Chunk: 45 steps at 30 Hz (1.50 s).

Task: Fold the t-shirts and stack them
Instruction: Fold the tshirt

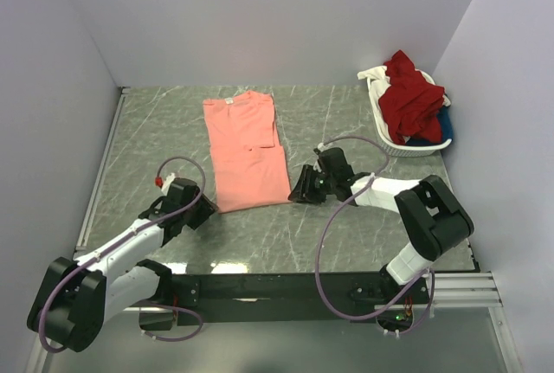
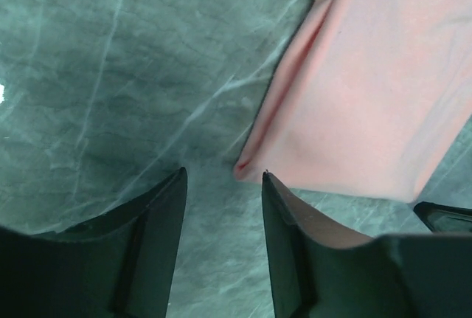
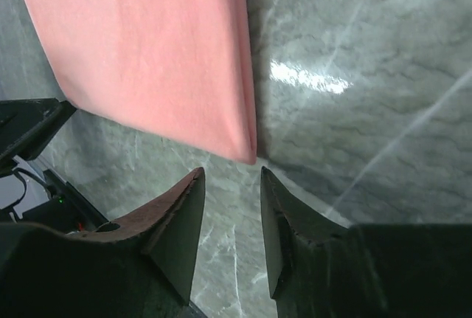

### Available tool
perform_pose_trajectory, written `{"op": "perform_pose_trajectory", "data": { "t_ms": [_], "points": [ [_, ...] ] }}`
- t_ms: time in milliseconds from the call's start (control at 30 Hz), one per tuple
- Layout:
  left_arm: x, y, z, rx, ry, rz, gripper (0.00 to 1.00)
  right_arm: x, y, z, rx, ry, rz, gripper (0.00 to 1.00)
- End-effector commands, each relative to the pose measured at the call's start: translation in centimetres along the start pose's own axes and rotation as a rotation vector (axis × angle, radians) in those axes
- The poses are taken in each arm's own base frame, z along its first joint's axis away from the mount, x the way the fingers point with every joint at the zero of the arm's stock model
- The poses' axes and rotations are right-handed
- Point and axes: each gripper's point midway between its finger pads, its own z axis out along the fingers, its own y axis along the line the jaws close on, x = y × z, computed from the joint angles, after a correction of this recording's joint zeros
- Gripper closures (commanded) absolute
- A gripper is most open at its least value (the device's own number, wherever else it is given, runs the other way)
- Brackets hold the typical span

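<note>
Left end effector (image 2: 221, 178) and right end effector (image 3: 232, 174) sit open, empty; just ahead, soft salmon-pink cloth t-shirt (image 1: 247, 152) lies part-folded; other t-shirts (image 1: 409, 100) wait.

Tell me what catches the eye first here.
A salmon-pink t-shirt, folded lengthwise, lies mid-table. The left gripper and right gripper sit open just off its two near corners, holding nothing. At the far right, a white basket holds a heap of dark red, blue and white cloth.
</note>
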Motion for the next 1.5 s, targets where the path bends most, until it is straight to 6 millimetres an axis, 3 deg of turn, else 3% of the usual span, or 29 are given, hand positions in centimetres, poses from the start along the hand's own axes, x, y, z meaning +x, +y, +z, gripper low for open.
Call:
{"op": "perform_pose_trajectory", "data": {
  "t_ms": [0,167,467,567,667,700,767,800,833,967,1133,1267,1467],
  "points": [
    [0.0,-1.5,0.0,0.075,0.007,0.019,0.48,-0.5,-0.4,-0.9,0.021,-0.05,-0.014,0.56],
    [0.1,-1.8,0.3,0.087,0.015,0.019,0.47,0.0,-0.9,0.1,0.011,-0.028,0.014,0.55],
    [1.0,-0.3,1.5,0.035,0.033,0.003,0.55,0.3,-0.6,1.6,-0.009,-0.006,0.041,0.55],
    [1.5,0.0,2.1,0.027,0.046,0.006,0.6,0.4,-0.5,1.9,-0.014,-0.001,0.044,0.6],
    [2.1,0.3,2.5,0.015,0.07,0.013,0.7,0.3,-0.4,2.1,-0.019,0.002,0.041,0.7],
    [2.2,0.2,2.5,0.013,0.076,0.014,0.8,0.2,-0.3,2.0,-0.023,0.002,0.042,0.72],
    [2.2,-0.3,2.4,0.026,0.075,0.018,0.88,-0.1,0.0,1.8,-0.028,-0.004,0.038,0.78],
    [2.0,-0.8,2.3,0.041,0.072,0.022,0.99,-0.2,0.0,1.7,-0.029,-0.006,0.037,0.8],
    [2.1,-0.6,2.1,0.035,0.077,0.024,0.99,-0.2,0.1,1.5,-0.031,-0.007,0.037,0.87],
    [1.6,-1.7,0.6,0.074,0.073,0.045,0.99,0.1,0.5,-0.1,-0.045,-0.021,0.016,1.0],
    [2.0,-2.5,-1.4,0.135,0.096,0.068,0.99,1.3,0.6,-2.2,-0.07,-0.034,0.004,1.0],
    [2.7,-3.6,-3.9,0.218,0.11,0.094,0.99,3.9,-0.2,-4.0,-0.095,-0.026,0.002,1.0],
    [4.5,-3.7,-6.9,0.285,0.162,0.104,0.99,7.6,-1.4,-6.4,-0.111,-0.012,0.001,1.0]
  ]
}}
